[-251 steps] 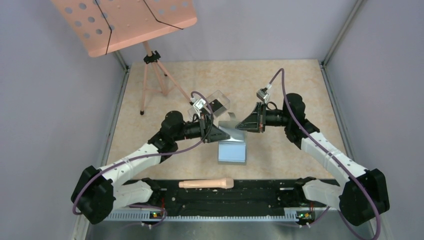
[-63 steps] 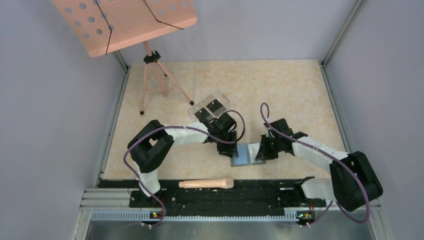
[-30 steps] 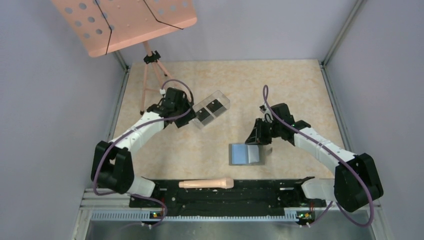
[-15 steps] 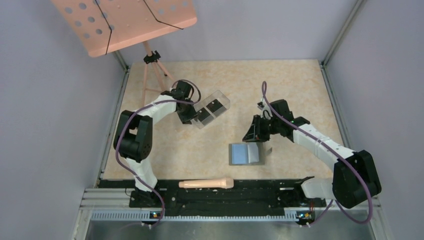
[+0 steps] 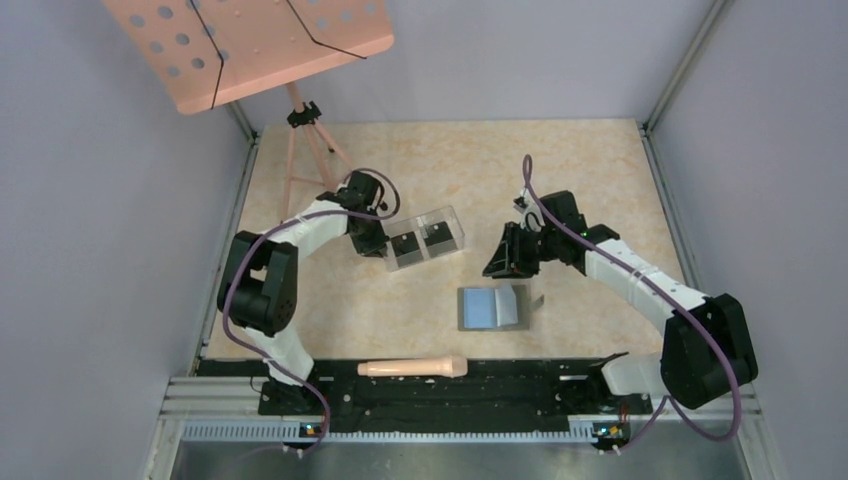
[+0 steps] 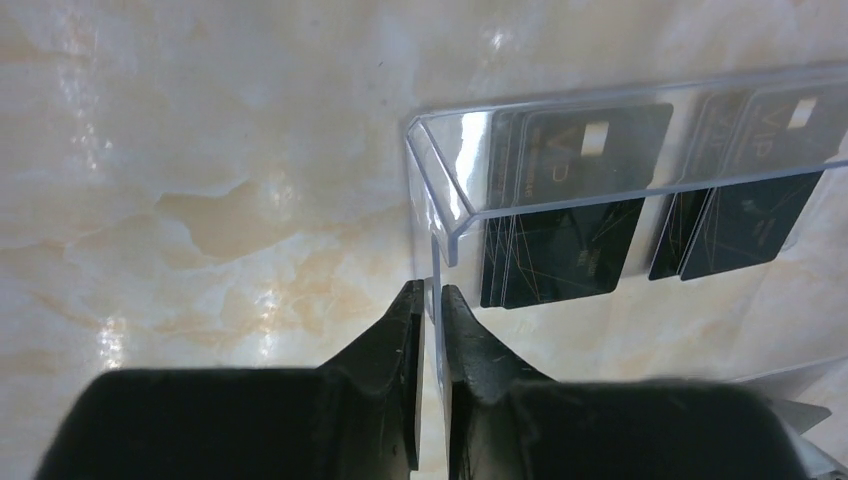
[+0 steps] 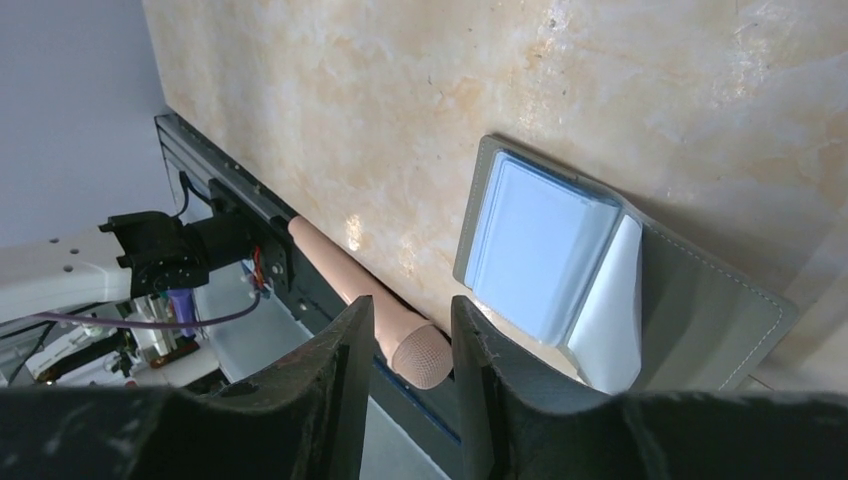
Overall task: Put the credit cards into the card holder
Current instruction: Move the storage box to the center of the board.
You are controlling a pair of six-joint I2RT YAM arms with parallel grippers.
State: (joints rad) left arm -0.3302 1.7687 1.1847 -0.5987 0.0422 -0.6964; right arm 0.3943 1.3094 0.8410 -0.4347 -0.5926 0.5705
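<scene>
Left gripper point(image 6: 432, 296): fingers drawn nearly together, pinching the thin end wall of the clear plastic rectangular box point(image 5: 425, 238) at its left end; nothing else between them. Right gripper point(image 7: 412, 312): fingers apart, empty, hovering just beyond the far edge of the card holder.

Task items: thin black rectangular credit cards point(image 6: 565, 205) sit inside the box in two groups, one stack next to the held wall, another further along. No card shows in the holder in these views. The small flat gray folding card holder point(image 5: 492, 307) lies open on the marbled beige tabletop point(image 5: 590, 170), bluish slotted inside up, to the near side & right of the box, apart from it.

Governing relation: cards lie to the right of the left fingers, behind the pinched wall. Box long axis runs roughly L-R in the overhead view, right end angled slightly away. Left arm is nearer the cards; right arm nearer the holder.

Judgement: you are at box-positioning stage, no card extracted yet. Next move prob. needs the box steadied w/ left while right reaches for a card; the wall grip is thin & could slip.

Also noted: pink cylindrical handle point(image 5: 413, 368) on the front rail, pink perforated music stand point(image 5: 250, 40) far left; neither involved
</scene>
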